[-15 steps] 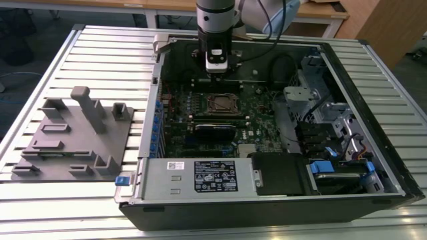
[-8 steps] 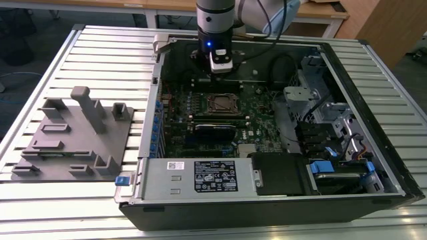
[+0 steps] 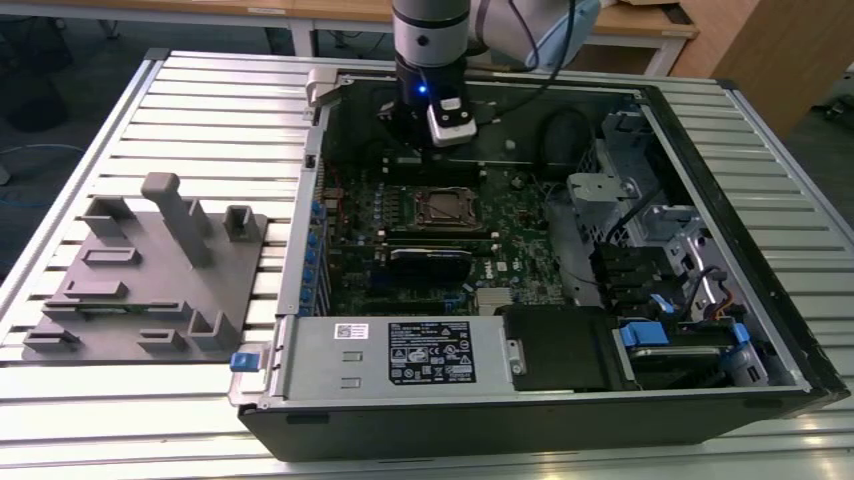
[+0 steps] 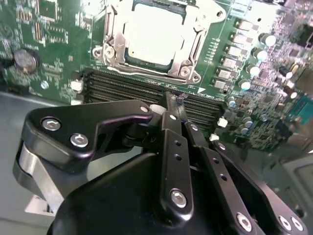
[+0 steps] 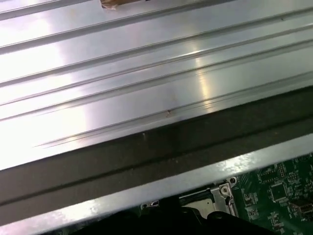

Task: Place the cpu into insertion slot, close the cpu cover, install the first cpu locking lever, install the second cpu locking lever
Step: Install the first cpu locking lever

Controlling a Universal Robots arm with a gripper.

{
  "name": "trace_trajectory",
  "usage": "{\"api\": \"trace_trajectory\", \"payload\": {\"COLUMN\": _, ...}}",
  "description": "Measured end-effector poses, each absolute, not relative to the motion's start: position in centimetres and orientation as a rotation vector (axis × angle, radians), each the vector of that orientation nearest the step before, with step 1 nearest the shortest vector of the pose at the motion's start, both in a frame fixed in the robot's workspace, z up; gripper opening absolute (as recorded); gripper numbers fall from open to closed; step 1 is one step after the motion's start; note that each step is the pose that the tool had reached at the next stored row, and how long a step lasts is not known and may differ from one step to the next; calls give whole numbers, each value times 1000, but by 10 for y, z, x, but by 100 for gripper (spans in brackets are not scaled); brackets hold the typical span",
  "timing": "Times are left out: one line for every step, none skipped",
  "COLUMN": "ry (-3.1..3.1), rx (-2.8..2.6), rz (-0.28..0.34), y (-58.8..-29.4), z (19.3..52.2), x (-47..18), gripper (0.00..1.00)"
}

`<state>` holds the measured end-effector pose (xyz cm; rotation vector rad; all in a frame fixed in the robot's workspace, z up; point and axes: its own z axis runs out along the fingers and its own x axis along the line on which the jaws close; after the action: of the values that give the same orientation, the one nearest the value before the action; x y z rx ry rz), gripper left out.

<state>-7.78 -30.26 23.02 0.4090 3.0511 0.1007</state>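
- The cpu (image 4: 154, 32) sat in the insertion slot (image 3: 441, 207) with the cpu cover (image 4: 113, 36) framing it. The gripper (image 4: 168, 100) hung off the slot, over the black memory slots (image 4: 122, 85) just beside it.
- Green board (image 4: 39, 39) surrounded the slot, with the case wall (image 3: 320, 150) well apart.
- The fingers (image 4: 171, 132) were pressed together, holding nothing.

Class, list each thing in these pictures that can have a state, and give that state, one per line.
cpu: seated in the insertion slot.
cpu cover: down flat around the cpu.
gripper: shut, empty, over the memory slots.
computer case: side open, board exposed.
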Motion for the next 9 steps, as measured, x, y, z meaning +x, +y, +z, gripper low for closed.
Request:
{"api": "trace_trajectory", "payload": {"ry": 3055, "rx": 383, "rz": 101, "y": -303, "z": 230, "x": -78, "gripper": 10}}
{"api": "trace_trajectory", "payload": {"ry": 3059, "rx": 358, "rz": 102, "y": -303, "z": 230, "x": -78, "gripper": 10}}
{"api": "trace_trajectory", "payload": {"ry": 3062, "rx": 334, "rz": 103, "y": -303, "z": 230, "x": -78, "gripper": 10}}
{"api": "trace_trajectory", "payload": {"ry": 3065, "rx": 312, "rz": 104, "y": -303, "z": 230, "x": -78, "gripper": 10}}
{"api": "trace_trajectory", "payload": {"ry": 3067, "rx": 290, "rz": 104, "y": -303, "z": 230, "x": -78, "gripper": 10}}
{"api": "trace_trajectory", "payload": {"ry": 3070, "rx": 268, "rz": 105, "y": -303, "z": 229, "x": -78, "gripper": 10}}
{"api": "trace_trajectory", "payload": {"ry": 3072, "rx": 245, "rz": 106, "y": -303, "z": 229, "x": -78, "gripper": 10}}
{"api": "trace_trajectory", "payload": {"ry": 3074, "rx": 221, "rz": 106, "y": -303, "z": 229, "x": -78, "gripper": 10}}
{"api": "trace_trajectory", "payload": {"ry": 3076, "rx": 202, "rz": 107, "y": -303, "z": 229, "x": -78, "gripper": 10}}
